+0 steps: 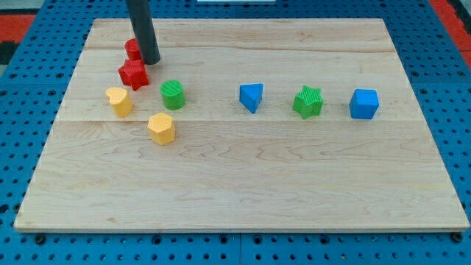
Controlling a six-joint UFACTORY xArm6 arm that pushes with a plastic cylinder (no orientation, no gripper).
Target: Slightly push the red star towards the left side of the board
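Reference landmark: the red star (133,73), positioned near the wooden board's (243,191) upper-left corner. Toward the view's bottom-right of it lies a yellow hexagon block (160,127); just below-left, a yellow heart block (118,101); to its right, a green cylinder (172,94). The arm carries no claw: the rod's tip (151,62) rests immediately upper-right of the star. Behind the star, a second red block (132,49).

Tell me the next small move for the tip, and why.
Probably a short slide toward the view's left. My tip sits just above and right of the red star, close against it, with a second red block partly hidden behind the rod. Dropping a little toward the view's bottom first would put the tip squarely on the star's right side, so the push goes left rather than diagonally toward the yellow block.
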